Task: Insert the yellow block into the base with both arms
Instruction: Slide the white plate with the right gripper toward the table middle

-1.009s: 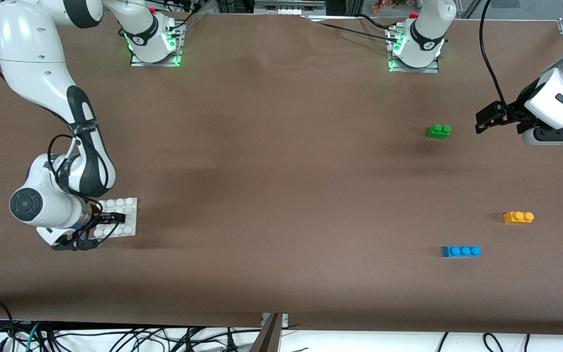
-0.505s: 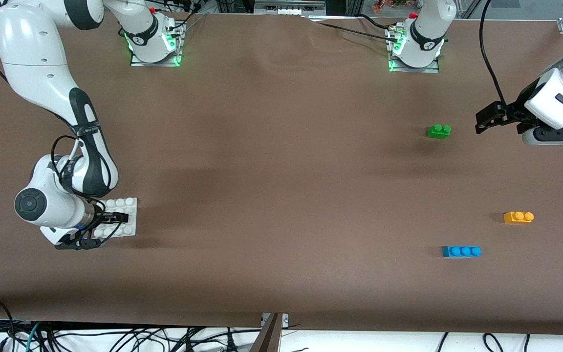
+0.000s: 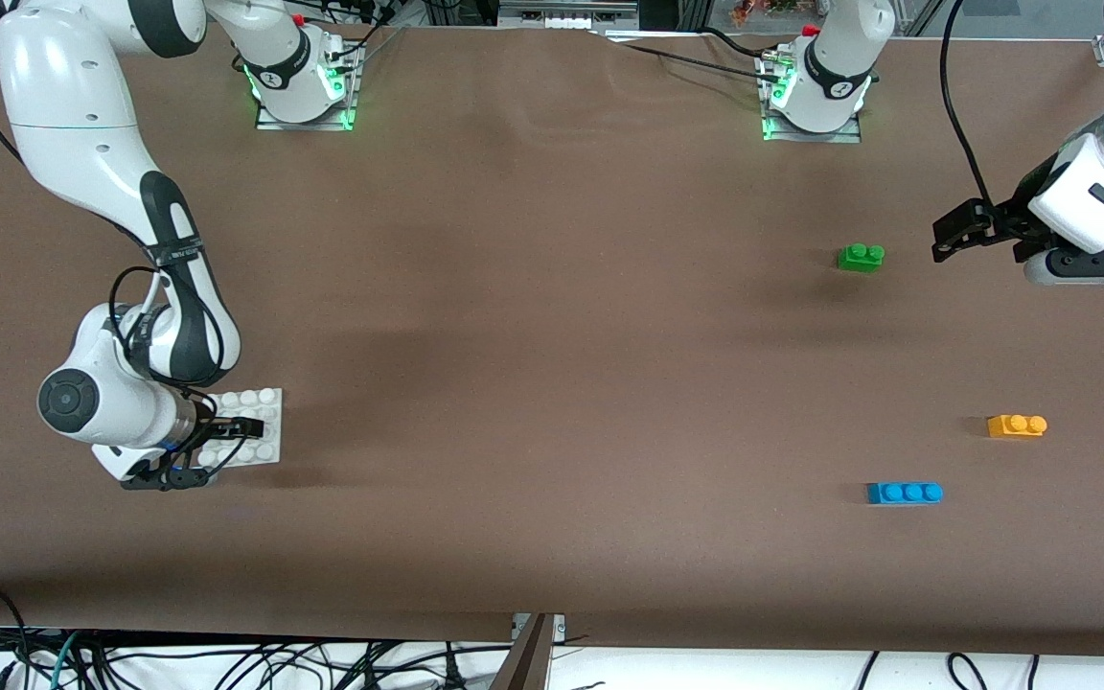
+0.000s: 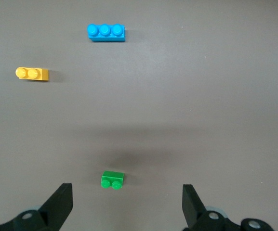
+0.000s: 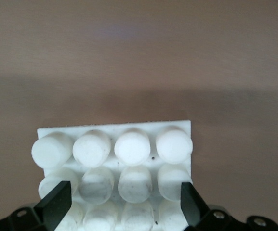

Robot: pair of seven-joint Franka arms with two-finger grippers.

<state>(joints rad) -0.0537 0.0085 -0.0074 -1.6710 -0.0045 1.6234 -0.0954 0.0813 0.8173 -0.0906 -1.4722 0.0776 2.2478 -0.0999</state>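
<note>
The white studded base (image 3: 263, 410) lies near the right arm's end of the table. My right gripper (image 3: 222, 448) is open around it, with a finger by each side edge; the base fills the right wrist view (image 5: 114, 147). The yellow block (image 3: 1017, 425) lies free on the table toward the left arm's end and also shows in the left wrist view (image 4: 32, 73). My left gripper (image 3: 941, 240) is open and empty, up over the table beside the green brick (image 3: 861, 257), and its jaws stand wide apart in the left wrist view (image 4: 126, 208).
A blue three-stud brick (image 3: 905, 493) lies nearer to the front camera than the yellow block, toward the table's middle; it shows in the left wrist view (image 4: 106, 32). The green brick shows there too (image 4: 112, 180). Brown table surface (image 3: 552, 335) stretches between the base and the bricks.
My right gripper and the base in it have shifted a little toward the left arm's end of the table. The left arm has not moved.
</note>
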